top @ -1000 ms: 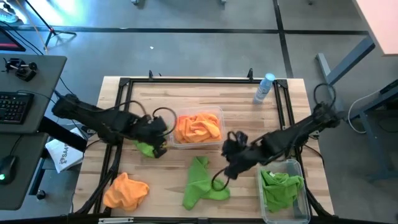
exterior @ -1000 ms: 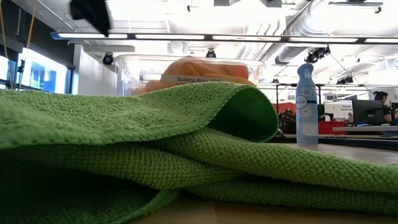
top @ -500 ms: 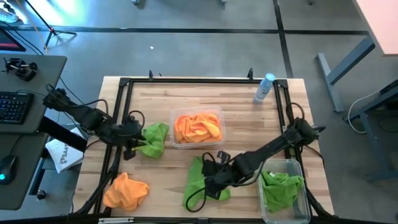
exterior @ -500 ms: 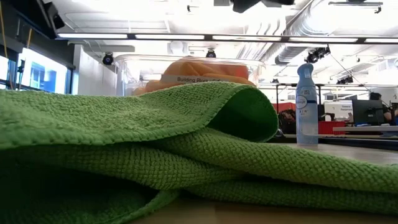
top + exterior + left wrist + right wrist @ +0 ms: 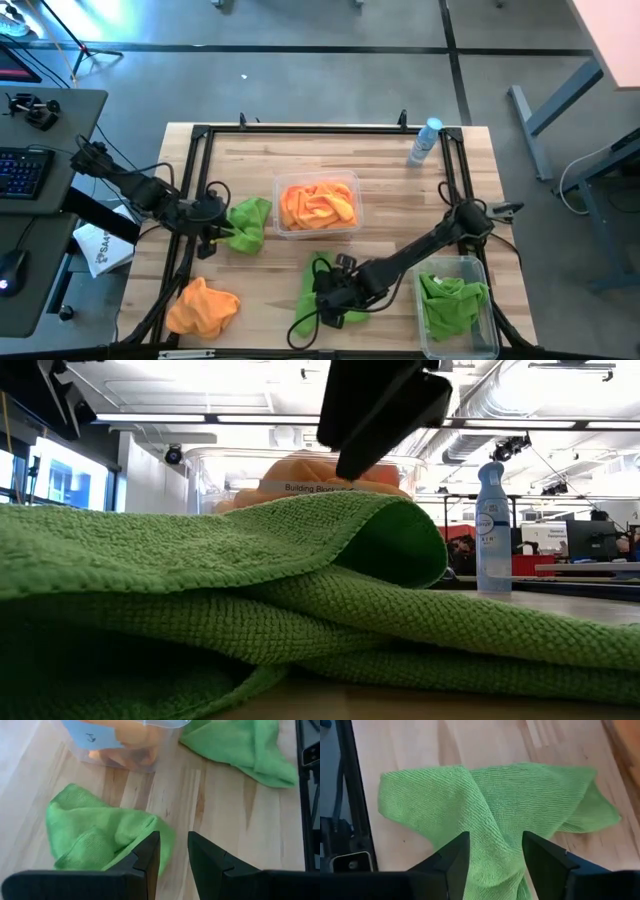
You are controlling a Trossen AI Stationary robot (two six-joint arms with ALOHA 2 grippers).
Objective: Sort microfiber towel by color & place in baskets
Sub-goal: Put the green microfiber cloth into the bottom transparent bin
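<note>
Grey floor [image 5: 300,70] crossed by dark seams surrounds the wooden surface [image 5: 330,150]; a desk with keyboard [image 5: 22,172] at nine o'clock; ceiling strip lights [image 5: 250,418] overhead.

A clear spray bottle [image 5: 425,141] with a blue cap stands upright at the bench's [image 5: 380,165] far corner, well away from either tool. A keyboard [image 5: 22,172] lies on a side desk [image 5: 60,120] beyond the bench.

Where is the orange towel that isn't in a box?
In the high view the loose orange towel lies crumpled at the table's front left corner, below the left gripper and the green towel beside it.
</note>
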